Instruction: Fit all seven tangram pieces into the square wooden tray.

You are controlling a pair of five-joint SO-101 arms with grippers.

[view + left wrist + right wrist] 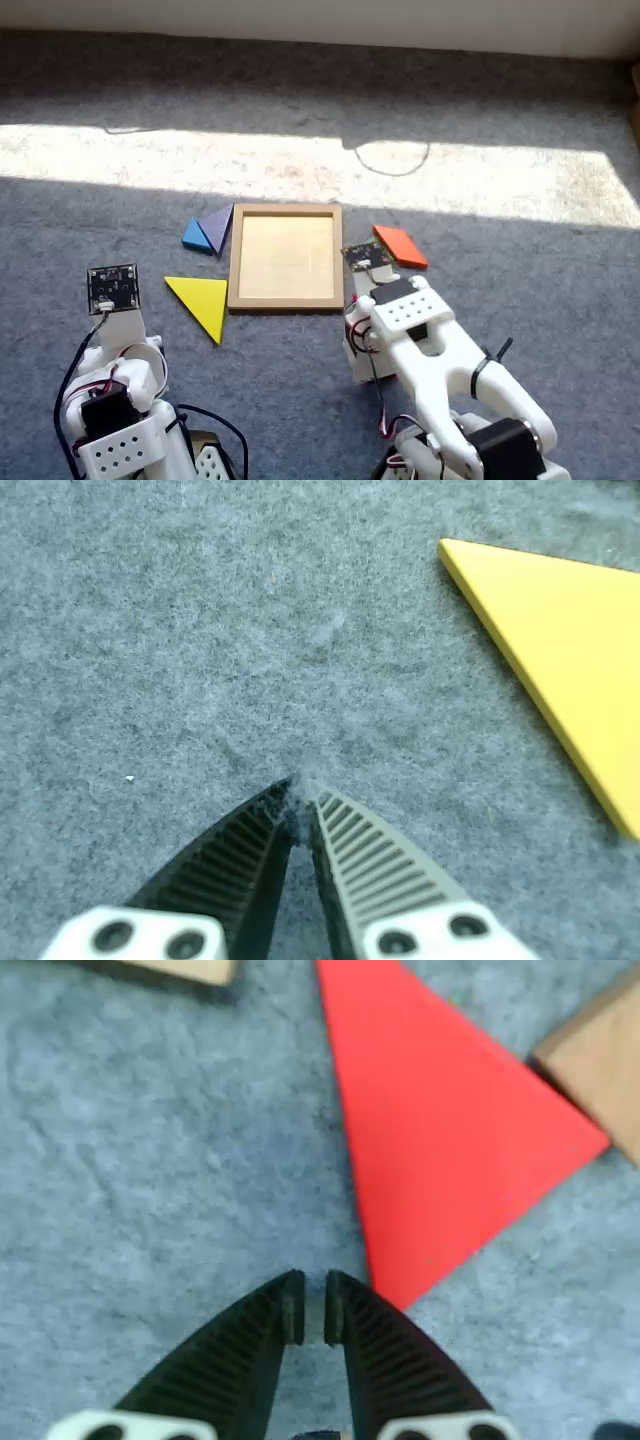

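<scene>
Grey carpet [480,100], a bright band of sunlight [150,160] across it, a thin looped cable [390,174] lying in that strip, pale wall base [350,20] beyond.

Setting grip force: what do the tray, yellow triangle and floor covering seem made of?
Tray: pale, likely unvarnished wood; matte, raised frame. Yellow triangle: painted wood or plastic, unclear; smooth, matte, crisp edges. Floor covering: grey short-pile carpet; fuzzy fibres.

My left gripper [300,802] is pinched closed, tips meeting and pointed down, and my left arm [118,400] sits folded back close to its base. My right arm [440,350] is stretched forward, and my right gripper [313,1310] hangs low, jaws drawn together with just a sliver between the tips.
</scene>
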